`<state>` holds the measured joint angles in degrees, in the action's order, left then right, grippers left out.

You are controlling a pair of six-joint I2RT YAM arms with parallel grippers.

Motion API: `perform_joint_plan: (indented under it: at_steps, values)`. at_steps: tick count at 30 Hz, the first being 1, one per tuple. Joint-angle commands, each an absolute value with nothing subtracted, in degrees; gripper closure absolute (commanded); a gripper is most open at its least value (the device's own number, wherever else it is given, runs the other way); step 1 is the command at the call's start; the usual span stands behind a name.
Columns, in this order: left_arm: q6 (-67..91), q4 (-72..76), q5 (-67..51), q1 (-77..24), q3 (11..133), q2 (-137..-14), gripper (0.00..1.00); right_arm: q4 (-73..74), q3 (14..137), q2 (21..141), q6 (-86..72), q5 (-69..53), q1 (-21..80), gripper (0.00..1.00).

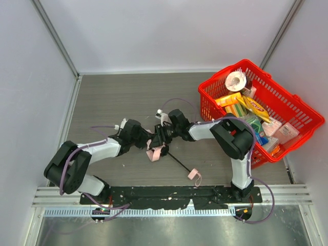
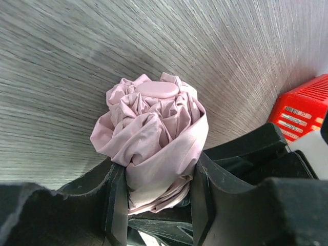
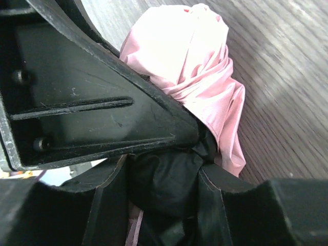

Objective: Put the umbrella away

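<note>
The umbrella (image 1: 154,154) lies mid-table, its pale pink fabric bunched between both grippers. Its thin black shaft (image 1: 179,163) runs toward the near right and ends in a small pink handle (image 1: 193,174). My left gripper (image 1: 149,141) comes in from the left. In the left wrist view the left gripper (image 2: 159,174) has both fingers pressed against the folded pink umbrella (image 2: 154,128), whose oval pink cap (image 2: 159,89) points away. My right gripper (image 1: 163,136) reaches in from the right. In the right wrist view this right gripper (image 3: 161,174) is partly open around a black part of the umbrella (image 3: 195,66).
A red plastic basket (image 1: 206,110) full of packaged goods and a tape roll stands at the right; its corner (image 2: 302,110) shows in the left wrist view. Grey walls enclose the wood-grain table on three sides.
</note>
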<state>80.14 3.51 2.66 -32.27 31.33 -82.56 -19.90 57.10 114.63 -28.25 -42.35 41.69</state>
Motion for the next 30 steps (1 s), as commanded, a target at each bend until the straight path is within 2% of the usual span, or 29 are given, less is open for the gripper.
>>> perform_joint_plan:
  at_steps: [1, 2, 3, 6, 7, 13, 15, 17, 18, 20, 21, 22, 23, 25, 26, 30]
  values:
    - [78.75, -5.88, 1.94, -33.4, 29.35, -87.28, 1.0, -11.26, 57.22, 107.68, -16.45, -28.35, 46.92, 0.59]
    - [79.01, -6.5, 1.85, -33.31, 29.53, -87.28, 1.0, -9.94, 57.22, 107.06, -15.13, -22.56, 47.89, 0.48]
    - [79.45, -7.11, 1.67, -33.31, 29.88, -87.28, 1.0, -9.5, 56.96, 105.83, -14.42, -19.8, 50.08, 0.44]
    - [81.21, -8.87, 0.88, -33.31, 30.14, -86.75, 1.0, -9.58, 56.16, 104.85, -11.87, -6.64, 55.62, 0.39]
    - [81.65, -9.83, 0.62, -33.22, 30.49, -86.49, 1.0, -9.41, 55.99, 105.03, -10.47, -4.59, 56.85, 0.34]
    - [82.44, -13.97, -1.74, -33.31, 32.96, -85.87, 1.0, -7.74, 56.34, 108.54, -8.79, 14.21, 62.31, 0.31]
    - [82.79, -14.5, -2.02, -33.31, 33.22, -85.52, 1.0, -7.21, 57.21, 110.12, -8.88, 18.78, 62.23, 0.36]
    - [83.41, -14.5, -2.46, -33.31, 32.96, -84.91, 1.0, -7.21, 57.83, 111.35, -8.44, 20.29, 62.23, 0.47]
    - [83.32, -14.76, -2.37, -33.31, 32.96, -84.55, 1.0, -7.64, 57.66, 111.71, -8.44, 20.04, 62.23, 0.65]
    - [83.15, -15.03, -2.02, -33.31, 32.79, -83.85, 1.0, -10.01, 56.26, 111.27, -7.47, 18.11, 62.23, 0.81]
    - [83.06, -15.03, -1.59, -33.31, 32.7, -83.41, 1.0, -12.11, 55.64, 111.01, -7.21, 15.76, 62.14, 0.85]
    - [82.8, -14.59, -1.32, -33.31, 32.17, -83.15, 1.0, -13.0, 54.85, 110.48, -6.77, 14.43, 62.14, 0.95]
    - [82.44, -13.63, -1.06, -33.22, 31.73, -82.71, 1.0, -13.96, 54.5, 110.22, -6.77, 13.28, 62.14, 0.99]
    - [81.22, -12.49, -0.88, -33.4, 31.2, -82.53, 1.0, -15.72, 53.44, 108.99, -6.5, 8.04, 61.35, 0.99]
    - [80.25, -12.05, -0.7, -33.4, 31.11, -82.36, 0.96, -16.69, 52.65, 108.55, -7.03, 6.52, 61.09, 0.99]
    - [77.09, -11.69, 3.07, -34.19, 30.94, -80.43, 0.6, -20.83, 50.63, 105.39, -8.43, -5.42, 58.28, 0.99]
